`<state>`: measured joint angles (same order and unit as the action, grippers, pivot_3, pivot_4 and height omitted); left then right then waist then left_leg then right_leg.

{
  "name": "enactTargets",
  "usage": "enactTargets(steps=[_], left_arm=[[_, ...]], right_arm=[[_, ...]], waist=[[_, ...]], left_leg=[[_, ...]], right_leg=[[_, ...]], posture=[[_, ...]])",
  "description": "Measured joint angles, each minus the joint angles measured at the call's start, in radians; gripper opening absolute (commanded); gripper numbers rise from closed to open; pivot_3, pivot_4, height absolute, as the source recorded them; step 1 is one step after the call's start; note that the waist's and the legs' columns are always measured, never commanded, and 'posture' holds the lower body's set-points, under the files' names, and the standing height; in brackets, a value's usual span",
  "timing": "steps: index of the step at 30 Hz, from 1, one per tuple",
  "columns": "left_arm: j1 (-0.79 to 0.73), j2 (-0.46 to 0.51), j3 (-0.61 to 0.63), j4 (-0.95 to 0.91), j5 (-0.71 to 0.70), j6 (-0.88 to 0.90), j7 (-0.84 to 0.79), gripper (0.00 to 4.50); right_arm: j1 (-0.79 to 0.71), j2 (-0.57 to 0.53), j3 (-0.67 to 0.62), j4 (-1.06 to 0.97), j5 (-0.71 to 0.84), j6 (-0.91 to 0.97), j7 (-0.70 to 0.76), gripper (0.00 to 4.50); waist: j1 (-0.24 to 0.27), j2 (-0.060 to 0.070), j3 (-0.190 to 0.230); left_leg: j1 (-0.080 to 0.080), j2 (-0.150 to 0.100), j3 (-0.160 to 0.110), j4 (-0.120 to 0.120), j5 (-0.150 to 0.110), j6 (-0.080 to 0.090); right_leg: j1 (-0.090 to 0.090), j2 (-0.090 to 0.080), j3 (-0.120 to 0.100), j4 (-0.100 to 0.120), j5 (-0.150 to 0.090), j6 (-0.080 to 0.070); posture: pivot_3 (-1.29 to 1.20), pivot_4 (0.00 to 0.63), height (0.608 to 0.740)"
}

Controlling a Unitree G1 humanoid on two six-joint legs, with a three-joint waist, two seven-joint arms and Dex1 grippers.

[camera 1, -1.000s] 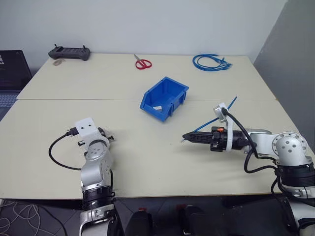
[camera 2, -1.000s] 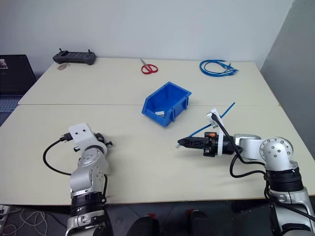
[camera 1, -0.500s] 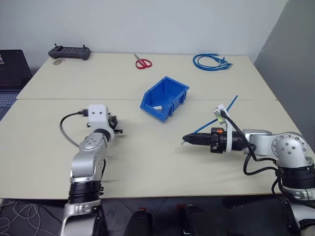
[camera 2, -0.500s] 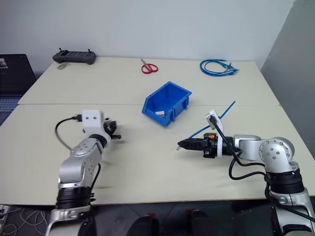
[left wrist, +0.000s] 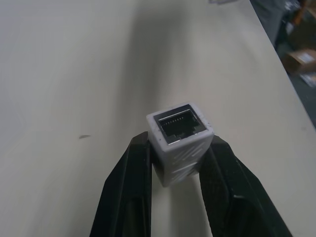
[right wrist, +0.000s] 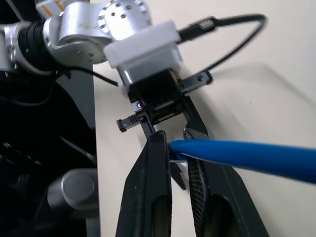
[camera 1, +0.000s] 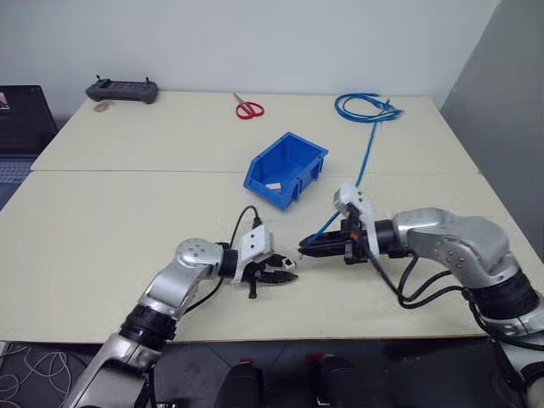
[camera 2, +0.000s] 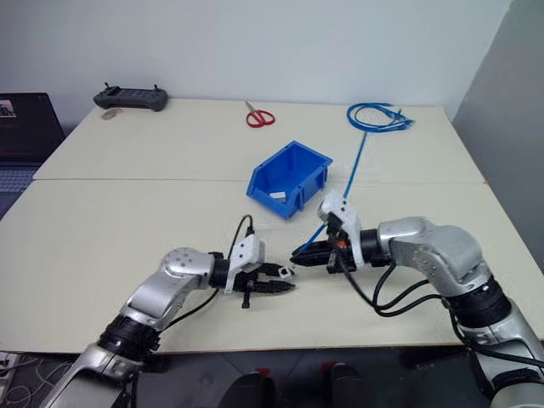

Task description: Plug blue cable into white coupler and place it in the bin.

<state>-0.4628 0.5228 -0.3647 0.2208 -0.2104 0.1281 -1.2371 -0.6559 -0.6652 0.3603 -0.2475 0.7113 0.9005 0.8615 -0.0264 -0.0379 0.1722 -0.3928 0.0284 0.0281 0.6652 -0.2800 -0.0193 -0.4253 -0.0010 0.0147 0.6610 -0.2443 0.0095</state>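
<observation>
My left gripper [camera 1: 286, 271] is shut on the white coupler [left wrist: 180, 131], a tiny white block with its dark socket showing between the black fingers [left wrist: 126, 192]. My right gripper [camera 1: 306, 249] is shut on the blue cable [camera 1: 364, 166] close to its near end. The cable [right wrist: 247, 155] runs from there back across the table toward the far right. The two grippers point at each other just above the front middle of the table, tips almost meeting. I cannot tell whether plug and coupler touch. The blue bin [camera 1: 297, 151] stands behind them with a small white piece inside.
A coiled bundle of blue cables [camera 1: 364, 105] lies at the far right, with red scissors [camera 1: 247, 108] at the far middle. A black controller [camera 1: 120, 89] sits at the far left, and a laptop [camera 1: 19, 115] stands beyond the table's left edge.
My left arm has swung from the table's left side to the front middle, turning its gripper toward the right one. My right gripper shifted left and rolled, and the cable now trails toward the back.
</observation>
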Motion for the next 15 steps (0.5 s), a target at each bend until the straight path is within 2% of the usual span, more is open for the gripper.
enactTargets(steps=[5, 15], left_arm=[[-0.056, -0.007, -0.018, 0.093, 0.034, -0.114, -0.092, 0.98], [-0.058, -0.007, -0.018, 0.112, 0.043, -0.157, -0.152, 0.98]], right_arm=[[0.001, 0.021, 0.036, 0.04, -0.102, -0.07, 0.052, 0.17], [0.009, 0.098, 0.074, 0.092, -0.22, -0.125, 0.099, 0.17]], waist=[[0.0, 0.0, 0.0], [0.0, 0.0, 0.0]], left_leg=[[-0.001, 0.0, -0.001, 0.0, 0.0, 0.001], [-0.001, 0.0, -0.001, 0.002, 0.0, 0.001]], right_leg=[[-0.001, 0.0, -0.001, 0.0, 0.002, -0.004], [-0.001, 0.0, -0.001, 0.002, 0.002, -0.004]], posture=[[0.0, 0.15, 0.74], [0.0, 0.15, 0.74]])
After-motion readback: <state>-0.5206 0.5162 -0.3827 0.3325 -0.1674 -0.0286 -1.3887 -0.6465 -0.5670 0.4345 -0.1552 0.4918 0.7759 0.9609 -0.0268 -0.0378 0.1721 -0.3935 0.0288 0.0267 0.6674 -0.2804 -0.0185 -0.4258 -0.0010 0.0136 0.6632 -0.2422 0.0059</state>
